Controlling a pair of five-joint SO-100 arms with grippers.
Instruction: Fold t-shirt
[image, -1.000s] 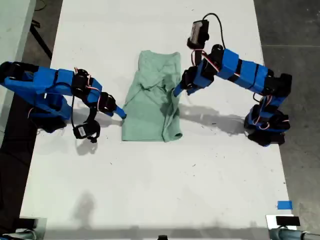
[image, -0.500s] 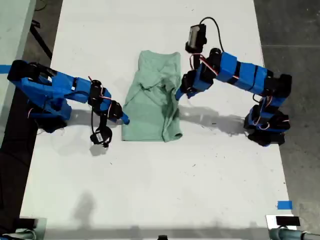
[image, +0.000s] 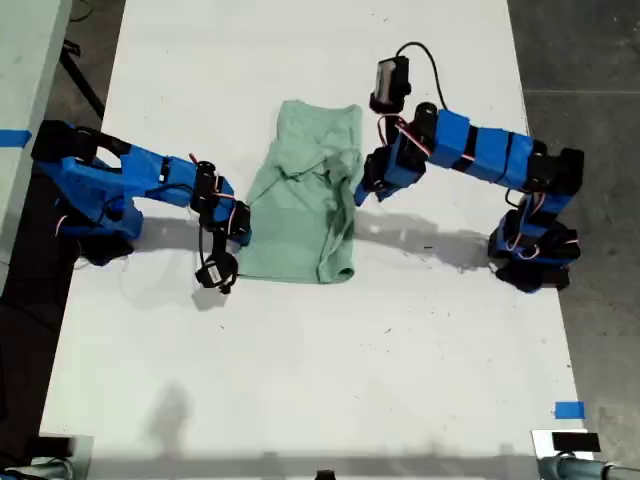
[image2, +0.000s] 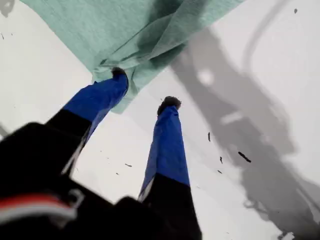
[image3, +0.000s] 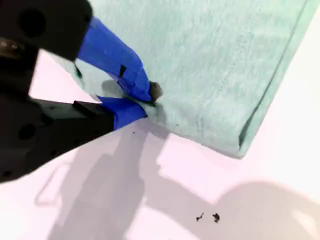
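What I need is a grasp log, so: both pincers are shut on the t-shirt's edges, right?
Not quite. My second pincer is shut on the t-shirt's edge, but my first pincer is open: the first wrist view shows its jaws spread, one tip at the cloth's edge and the other over the bare table.

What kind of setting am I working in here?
Probably a lab or workshop bench, not a home: a plain white table on a grey concrete floor, two blue arms fixed at its sides, blue tape marking one corner, and only the t-shirt laid out.
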